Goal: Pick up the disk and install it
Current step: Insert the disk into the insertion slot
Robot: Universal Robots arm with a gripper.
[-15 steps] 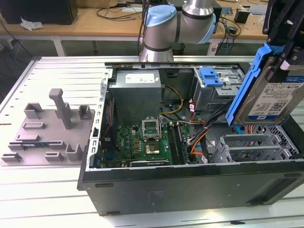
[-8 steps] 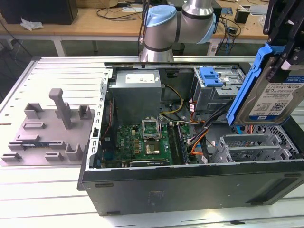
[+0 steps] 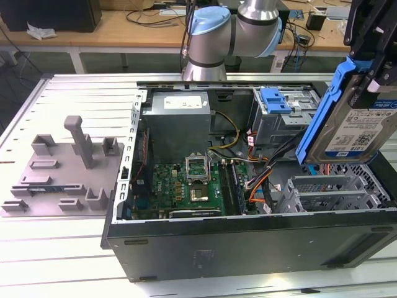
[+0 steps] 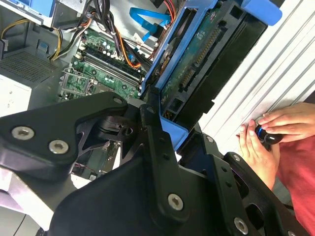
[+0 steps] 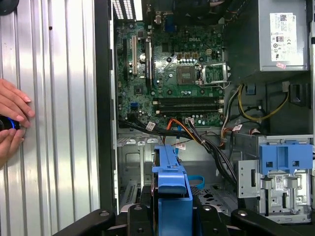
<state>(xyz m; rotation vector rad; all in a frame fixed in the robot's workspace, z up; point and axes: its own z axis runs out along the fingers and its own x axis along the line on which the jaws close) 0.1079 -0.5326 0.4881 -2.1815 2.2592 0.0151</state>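
— Any room under my disk (image 3: 356, 127)?
— The case (image 3: 248, 248) lies open-topped. Cables (image 3: 265, 179) cross beside the board (image 3: 186, 186); the cage (image 3: 273, 127) stands close; a person's hands (image 5: 14, 105) rest just outside its wall.

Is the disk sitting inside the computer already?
No, in the exterior view the gripper holds the disk up in the air above the open computer case.

We're high over the desk (image 3: 56, 248) in the exterior view, looking down across the whole open computer case (image 3: 248, 242), while both wrist views hang close above it, facing down inside and sharing its motherboard (image 5: 172, 73) with that wider shot.
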